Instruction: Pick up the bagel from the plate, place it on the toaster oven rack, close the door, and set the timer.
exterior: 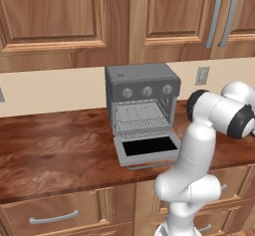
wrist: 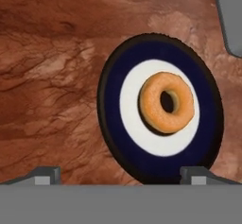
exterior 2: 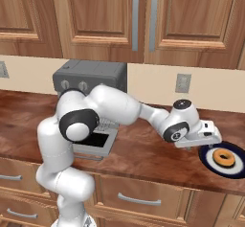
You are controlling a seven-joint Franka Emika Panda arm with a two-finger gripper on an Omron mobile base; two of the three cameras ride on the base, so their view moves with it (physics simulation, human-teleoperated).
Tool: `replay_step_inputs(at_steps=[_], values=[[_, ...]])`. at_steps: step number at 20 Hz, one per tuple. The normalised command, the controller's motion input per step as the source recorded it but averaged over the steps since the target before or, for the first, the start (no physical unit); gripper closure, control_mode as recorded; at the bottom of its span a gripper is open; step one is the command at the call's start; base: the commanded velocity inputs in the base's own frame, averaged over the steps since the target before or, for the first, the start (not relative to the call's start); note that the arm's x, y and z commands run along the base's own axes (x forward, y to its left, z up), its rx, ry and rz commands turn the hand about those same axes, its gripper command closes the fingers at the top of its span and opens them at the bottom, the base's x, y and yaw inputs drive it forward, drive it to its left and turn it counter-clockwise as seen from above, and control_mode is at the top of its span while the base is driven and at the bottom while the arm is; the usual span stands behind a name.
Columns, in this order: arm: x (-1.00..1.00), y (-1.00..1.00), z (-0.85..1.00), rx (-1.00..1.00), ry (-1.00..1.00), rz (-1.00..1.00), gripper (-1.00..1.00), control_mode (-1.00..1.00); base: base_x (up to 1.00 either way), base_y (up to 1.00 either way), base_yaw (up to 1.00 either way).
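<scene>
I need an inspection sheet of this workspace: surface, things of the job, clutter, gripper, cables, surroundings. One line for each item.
Surface: brown wood counter, with drawers below.
Bagel: lies flat on the white centre of the plate, not yet picked.
Plate: dark blue rim, on the counter to the right of the toaster oven.
Toaster oven rack: bare wire shelf inside the cavity.
Door: dropped open, flat toward the front.
Clutter: nothing seen.
Gripper: open, above the plate's left edge, holding nothing.
Cables: nothing seen.
Surroundings: wood wall cabinets; wall outlet.

tan-orange bagel [wrist: 166,102], dark blue white-centred plate [wrist: 112,124], reddish-brown counter [wrist: 52,76]
</scene>
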Motion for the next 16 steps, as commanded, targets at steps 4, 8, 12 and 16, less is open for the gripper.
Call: replay_step_inputs(at_steps=[4,8,12,16], values=[[0.19,-0.08,0.00,-0.02,0.00,0.00,-1.00,-1.00,0.00,0.00,0.00],[0.16,-0.20,0.00,0.00,0.00,0.00,-1.00,-1.00,0.00,0.00,0.00],[0.13,-0.23,0.00,0.00,0.00,0.00,-1.00,-1.00,0.00,0.00,0.00],[0.09,-0.31,-0.01,0.00,0.00,0.00,-1.00,-1.00,0.00,0.00,0.00]])
